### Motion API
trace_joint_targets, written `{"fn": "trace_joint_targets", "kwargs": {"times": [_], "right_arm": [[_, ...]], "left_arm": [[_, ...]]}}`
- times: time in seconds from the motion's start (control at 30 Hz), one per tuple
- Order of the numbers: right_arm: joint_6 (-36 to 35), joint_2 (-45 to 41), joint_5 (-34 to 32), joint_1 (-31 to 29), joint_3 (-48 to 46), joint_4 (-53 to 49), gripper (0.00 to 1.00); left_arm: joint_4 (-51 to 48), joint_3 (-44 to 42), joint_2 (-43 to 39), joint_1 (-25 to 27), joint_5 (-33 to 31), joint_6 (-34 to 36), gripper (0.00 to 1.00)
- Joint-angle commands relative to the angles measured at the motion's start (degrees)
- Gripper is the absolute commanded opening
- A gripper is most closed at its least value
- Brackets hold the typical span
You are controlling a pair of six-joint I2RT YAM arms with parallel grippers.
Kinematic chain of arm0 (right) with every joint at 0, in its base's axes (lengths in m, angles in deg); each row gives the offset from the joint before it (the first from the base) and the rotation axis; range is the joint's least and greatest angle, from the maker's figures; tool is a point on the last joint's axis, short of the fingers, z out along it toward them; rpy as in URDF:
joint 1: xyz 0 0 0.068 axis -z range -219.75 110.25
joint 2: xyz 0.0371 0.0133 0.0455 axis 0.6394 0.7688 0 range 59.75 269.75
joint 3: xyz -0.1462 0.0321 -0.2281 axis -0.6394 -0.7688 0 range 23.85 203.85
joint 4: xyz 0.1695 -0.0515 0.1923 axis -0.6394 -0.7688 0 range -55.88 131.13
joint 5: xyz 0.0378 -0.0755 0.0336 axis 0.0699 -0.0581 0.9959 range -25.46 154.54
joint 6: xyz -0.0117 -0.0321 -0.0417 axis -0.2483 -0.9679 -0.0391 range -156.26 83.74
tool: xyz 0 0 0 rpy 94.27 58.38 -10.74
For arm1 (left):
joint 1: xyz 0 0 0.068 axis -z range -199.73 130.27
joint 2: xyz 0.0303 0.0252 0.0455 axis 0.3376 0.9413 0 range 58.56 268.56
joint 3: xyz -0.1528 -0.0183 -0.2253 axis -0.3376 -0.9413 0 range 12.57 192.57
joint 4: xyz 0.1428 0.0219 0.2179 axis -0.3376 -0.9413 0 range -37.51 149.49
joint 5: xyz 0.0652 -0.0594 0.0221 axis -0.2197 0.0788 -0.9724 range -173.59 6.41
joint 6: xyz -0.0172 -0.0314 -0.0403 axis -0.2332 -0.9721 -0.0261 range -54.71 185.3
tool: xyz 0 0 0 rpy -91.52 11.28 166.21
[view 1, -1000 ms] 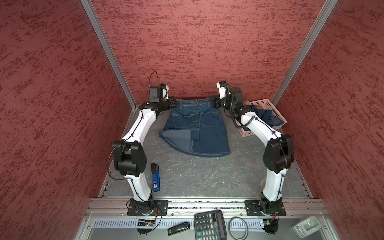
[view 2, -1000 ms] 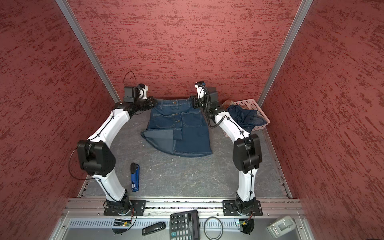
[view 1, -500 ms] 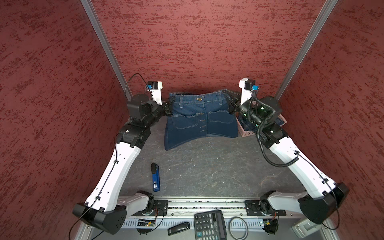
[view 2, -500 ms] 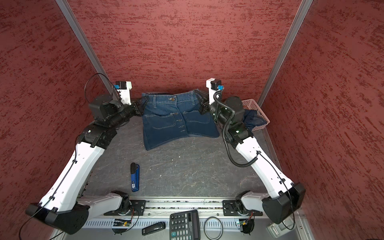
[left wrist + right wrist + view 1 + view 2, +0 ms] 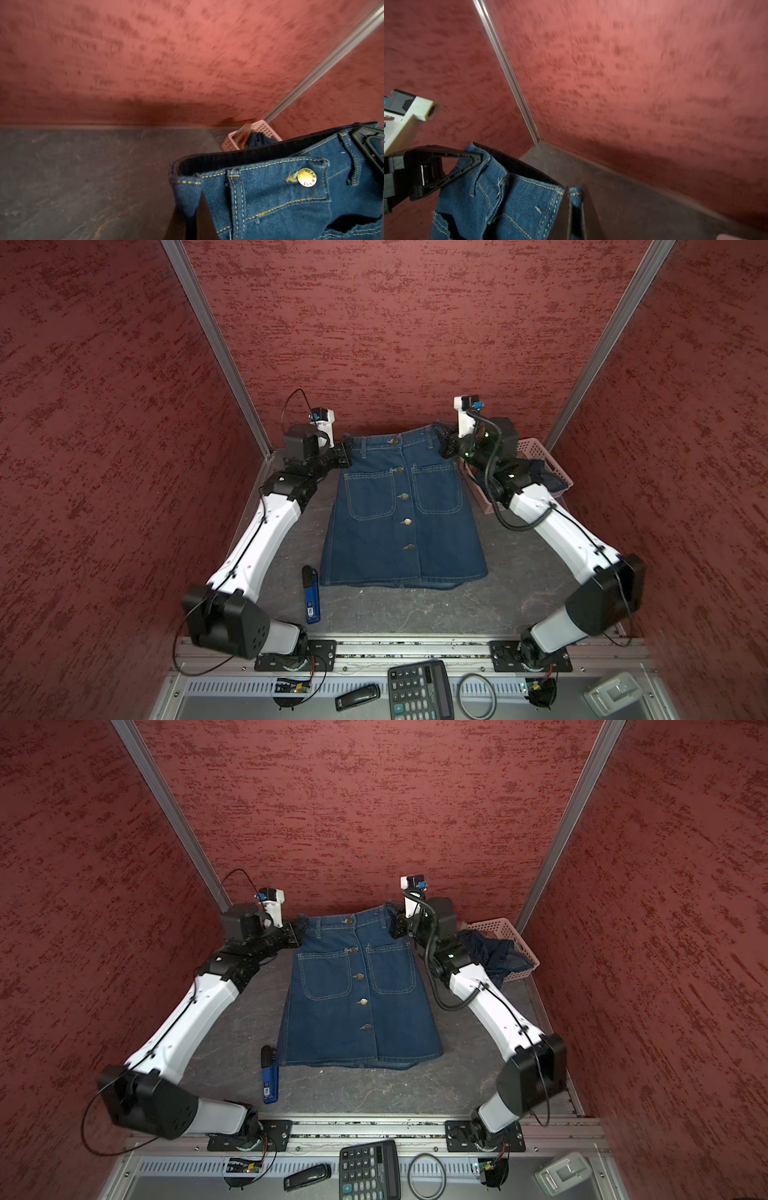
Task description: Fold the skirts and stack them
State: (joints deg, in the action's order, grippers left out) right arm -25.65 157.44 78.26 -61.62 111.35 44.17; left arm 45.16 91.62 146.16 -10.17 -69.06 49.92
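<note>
Left hand [image 5: 345, 455] and right hand [image 5: 443, 444] each pinch one waistband corner of the denim skirt [image 5: 376, 531].
Left wrist view: fingers [image 5: 187, 230] pressed together on the waistband's left corner. Right wrist view: fingers [image 5: 562, 220] likewise clamped on the right corner, stitched edge caught between them. The waistband is stretched between the two hands at the far end of the worktop [image 5: 415, 614], near the back wall and raised off the surface. The skirt is front side up, with button row and two patch pockets showing in both top views. Its hem swings out in the air toward the near edge. At far right, the pink basket [image 5: 534, 444] holds a crumpled dark blue garment [image 5: 490, 957]. A blue-and-black tool [image 5: 311, 595] lies just beside the hem's left corner.
</note>
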Motion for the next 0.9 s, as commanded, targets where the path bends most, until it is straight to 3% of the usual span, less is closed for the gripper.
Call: {"fn": "trace_joint_targets", "kwargs": {"times": [0.0, 0.1, 0.13, 0.2, 0.33, 0.53, 0.7, 0.87], "right_arm": [[4.66, 12.27, 1.90, 4.32, 3.86, 7.57, 0.07], [4.85, 22.81, 3.27, 5.33, 15.54, 4.11, 0.56], [4.35, 24.42, 2.83, 5.35, 18.71, 1.49, 0.67], [3.36, 25.80, 2.83, 5.43, 24.18, -5.02, 0.80], [2.38, 20.95, 1.47, 5.38, 20.80, -11.61, 0.86], [3.61, 6.53, -3.50, 4.36, 0.51, -15.54, 0.87], [9.08, -6.91, -9.50, 1.68, -17.95, -16.41, 0.85], [17.15, -16.84, -10.56, 0.97, -31.30, -19.94, 0.80]], "left_arm": [[6.56, 0.69, 11.52, -4.18, -0.69, -2.51, 0.32], [1.95, 11.90, 23.29, -5.76, 0.15, -4.11, 0.63], [0.07, 14.96, 25.04, -5.73, -0.30, -4.07, 0.68], [-1.98, 19.07, 26.18, -5.46, -0.66, -3.21, 0.76], [-7.35, 21.70, 24.76, -4.76, -3.42, -0.89, 0.84], [-11.83, 14.26, 18.49, -2.02, -8.57, 1.36, 0.86], [-16.49, 7.99, 14.67, 3.15, -14.44, 2.79, 0.87], [-20.78, 1.92, 12.81, 7.45, -17.39, 1.18, 0.87]]}}
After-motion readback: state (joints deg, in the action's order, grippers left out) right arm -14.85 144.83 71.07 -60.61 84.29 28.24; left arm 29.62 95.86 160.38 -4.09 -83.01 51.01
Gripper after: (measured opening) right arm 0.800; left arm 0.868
